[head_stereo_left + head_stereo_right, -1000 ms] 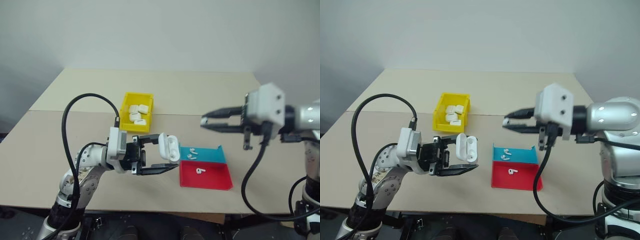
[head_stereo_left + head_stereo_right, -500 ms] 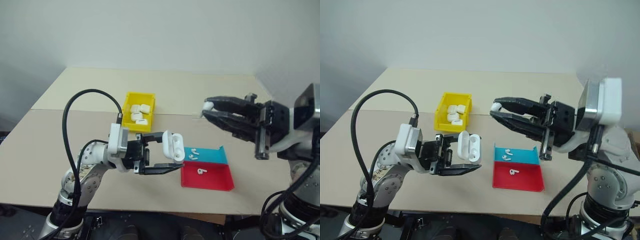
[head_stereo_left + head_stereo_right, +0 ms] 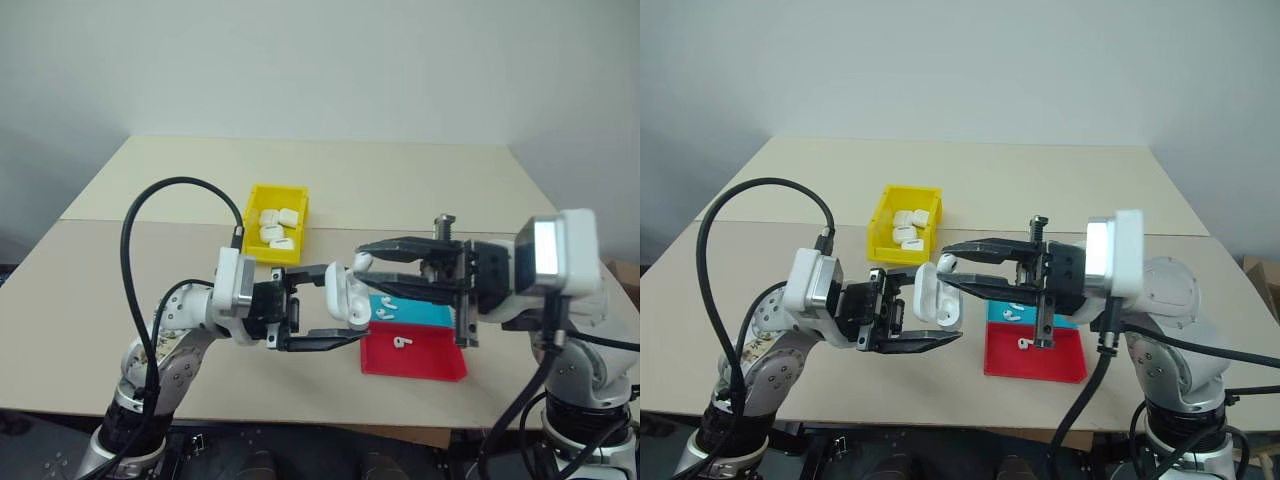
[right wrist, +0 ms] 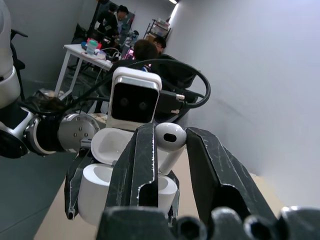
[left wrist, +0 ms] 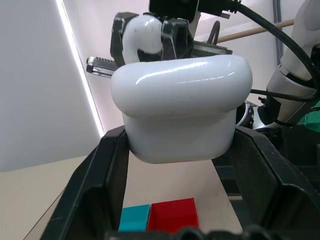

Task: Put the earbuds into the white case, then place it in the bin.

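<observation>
Trays: red tray (image 3: 413, 352), blue tray (image 3: 415, 312) nearest | left gripper (image 3: 345, 308) clenched on open white case (image 3: 340, 295) | right gripper (image 3: 362, 264) pinching earbud (image 3: 362, 263) just above case; align stem, lower slowly | bin (image 3: 275, 223) beyond

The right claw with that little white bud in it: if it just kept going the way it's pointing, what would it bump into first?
Most likely the open white case held in the left claw. The right claw points straight at it, its earbud just above the case's opening. Exact depth is hard to judge.
</observation>
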Robot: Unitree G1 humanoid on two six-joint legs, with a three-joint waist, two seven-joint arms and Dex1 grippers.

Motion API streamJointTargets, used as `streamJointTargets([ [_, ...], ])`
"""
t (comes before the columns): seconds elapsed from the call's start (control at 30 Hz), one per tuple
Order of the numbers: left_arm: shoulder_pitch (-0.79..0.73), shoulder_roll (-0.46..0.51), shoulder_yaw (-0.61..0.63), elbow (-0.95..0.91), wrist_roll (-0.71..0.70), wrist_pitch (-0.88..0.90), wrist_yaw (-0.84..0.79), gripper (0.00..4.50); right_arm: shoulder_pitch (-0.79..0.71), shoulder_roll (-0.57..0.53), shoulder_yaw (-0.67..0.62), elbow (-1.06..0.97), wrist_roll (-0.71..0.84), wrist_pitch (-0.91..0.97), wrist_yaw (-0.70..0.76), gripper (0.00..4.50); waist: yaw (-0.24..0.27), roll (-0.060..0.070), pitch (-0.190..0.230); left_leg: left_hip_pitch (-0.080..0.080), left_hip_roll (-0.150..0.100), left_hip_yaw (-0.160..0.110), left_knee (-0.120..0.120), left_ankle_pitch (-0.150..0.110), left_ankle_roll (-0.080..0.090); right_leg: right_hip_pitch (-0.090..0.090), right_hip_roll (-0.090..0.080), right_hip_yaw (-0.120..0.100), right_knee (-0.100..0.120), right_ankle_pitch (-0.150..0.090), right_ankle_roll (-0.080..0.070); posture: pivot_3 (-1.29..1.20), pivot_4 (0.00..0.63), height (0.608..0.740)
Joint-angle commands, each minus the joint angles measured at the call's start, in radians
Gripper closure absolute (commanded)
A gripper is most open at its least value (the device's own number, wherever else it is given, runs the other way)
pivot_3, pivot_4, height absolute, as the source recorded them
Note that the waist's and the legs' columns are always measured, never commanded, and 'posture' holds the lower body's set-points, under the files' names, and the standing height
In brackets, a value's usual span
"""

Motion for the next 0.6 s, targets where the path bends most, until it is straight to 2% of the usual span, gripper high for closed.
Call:
streamJointTargets([
  [0.03, 0.002, 0.007, 0.012, -0.029, -0.003, -0.012, -0.006, 1.75, -0.001, -0.017, 0.003, -0.002, -0.010, -0.044, 0.004, 3.60, 0.000, 0.000, 0.000, 0.000, 0.000, 0.000, 0.000, 0.000, 0.000, 0.000, 0.000, 0.000, 0.000, 0.000, 0.000, 0.00, 0.150, 0.740],
  [0.6, -0.007, -0.008, 0.007, -0.016, 0.008, -0.026, -0.015, 1.75, 0.034, -0.073, 0.059, 0.022, -0.060, -0.107, 0.047, 3.60, 0.001, 0.000, 0.000, 0.000, 0.000, 0.000, 0.000, 0.000, 0.000, 0.000, 0.000, 0.000, 0.000, 0.000, 0.000, 0.00, 0.150, 0.740],
])
